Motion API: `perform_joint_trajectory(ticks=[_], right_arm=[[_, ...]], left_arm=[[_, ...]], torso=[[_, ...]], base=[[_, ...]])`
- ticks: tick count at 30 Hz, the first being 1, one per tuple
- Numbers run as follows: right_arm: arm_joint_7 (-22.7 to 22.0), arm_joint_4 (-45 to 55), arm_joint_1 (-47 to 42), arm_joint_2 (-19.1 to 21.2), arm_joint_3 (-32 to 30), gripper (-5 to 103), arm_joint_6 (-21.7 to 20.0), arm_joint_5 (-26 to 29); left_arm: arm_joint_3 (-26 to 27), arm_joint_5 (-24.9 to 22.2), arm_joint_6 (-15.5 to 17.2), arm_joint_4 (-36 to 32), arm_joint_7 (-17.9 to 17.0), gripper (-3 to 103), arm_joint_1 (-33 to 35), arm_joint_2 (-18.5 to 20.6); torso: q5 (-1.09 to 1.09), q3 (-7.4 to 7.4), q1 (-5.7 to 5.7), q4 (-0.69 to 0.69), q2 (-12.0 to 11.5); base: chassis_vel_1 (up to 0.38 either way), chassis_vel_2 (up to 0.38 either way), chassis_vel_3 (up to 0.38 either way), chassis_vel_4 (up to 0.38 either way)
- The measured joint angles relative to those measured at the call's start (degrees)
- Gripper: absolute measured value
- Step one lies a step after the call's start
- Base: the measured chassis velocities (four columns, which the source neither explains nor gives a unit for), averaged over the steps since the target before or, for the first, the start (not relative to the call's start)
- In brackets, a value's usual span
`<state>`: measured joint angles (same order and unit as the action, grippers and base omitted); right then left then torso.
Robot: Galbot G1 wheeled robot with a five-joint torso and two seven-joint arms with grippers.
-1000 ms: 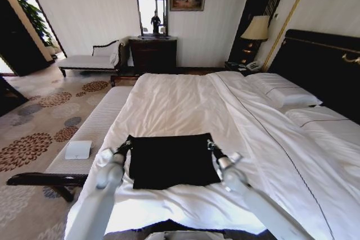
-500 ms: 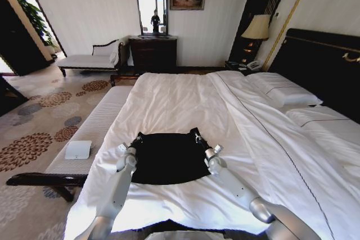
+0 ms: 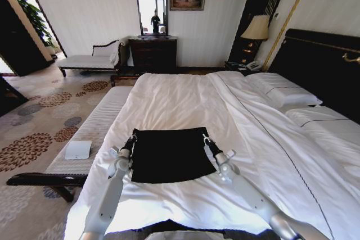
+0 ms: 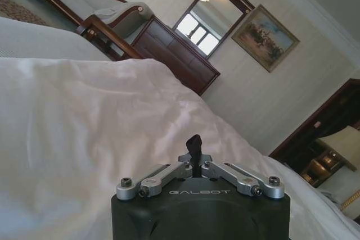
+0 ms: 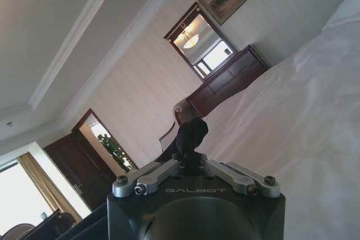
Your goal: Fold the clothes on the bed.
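Note:
The clothes [image 3: 170,157] are one black garment, lying as a flat rectangle on the near part of the white bed [image 3: 180,96]. My left gripper [image 3: 133,137] is shut on its far left corner, and my right gripper [image 3: 205,137] is shut on its far right corner. The far edge is stretched straight between them. In the left wrist view, a tuft of black cloth [image 4: 195,142] sticks up from the shut left gripper [image 4: 194,149]. In the right wrist view, a bunch of black cloth [image 5: 192,130] is pinched in the shut right gripper [image 5: 191,145]. No lettering shows on the garment.
A striped bench [image 3: 93,133] runs along the bed's left side with a white box [image 3: 78,149] on it. White pillows [image 3: 284,96] lie at the right by the dark headboard [image 3: 320,66]. A chaise [image 3: 90,60], a dresser [image 3: 153,54] and a lamp [image 3: 256,28] stand by the far wall.
Both grippers carried the garment's far edge away from me, drawing closer together. They have since pulled back slightly and spread apart, so the edge is now wider and taut.

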<state>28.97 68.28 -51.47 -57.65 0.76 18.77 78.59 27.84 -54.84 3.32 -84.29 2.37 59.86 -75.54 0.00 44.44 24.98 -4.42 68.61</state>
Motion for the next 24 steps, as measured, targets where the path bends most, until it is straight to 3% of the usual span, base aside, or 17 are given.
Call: perform_joint_trajectory(ticks=[10, 14, 21, 24], right_arm=[[0.02, 8.59, -10.26, 4.1, -4.43, 2, 3.06, -0.94], [-0.96, 7.81, -11.21, 4.21, -4.39, 2, 4.21, -1.54], [-1.12, 5.35, -11.67, 3.54, -3.96, 2, 5.41, -3.46], [-4.1, 5.65, -13.09, 3.65, -3.94, 2, 5.38, -5.4]], left_arm=[[1.21, 0.42, -0.5, -11.29, 1.46, 2, 12.52, 1.08], [1.84, 2.32, -1.61, -12.24, 2.16, 2, 17.26, 0.28], [2.13, 4.54, -2.94, -11.42, 2.37, 2, 19.89, -1.4], [1.9, 6.23, -3.22, -10.23, 2.33, 2, 20.26, -1.76]], torso=[[0.0, -0.01, -0.01, -0.02, 0.01], [0.0, 0.0, -0.01, 0.01, 0.01], [0.0, 0.0, -0.01, 0.0, 0.01], [0.01, 0.01, 0.02, 0.0, 0.0]], base=[[0.0, 0.0, 0.0, 0.0], [0.0, 0.0, 0.0, 0.0], [0.0, 0.0, 0.0, 0.0], [0.0, 0.0, 0.0, 0.0]])
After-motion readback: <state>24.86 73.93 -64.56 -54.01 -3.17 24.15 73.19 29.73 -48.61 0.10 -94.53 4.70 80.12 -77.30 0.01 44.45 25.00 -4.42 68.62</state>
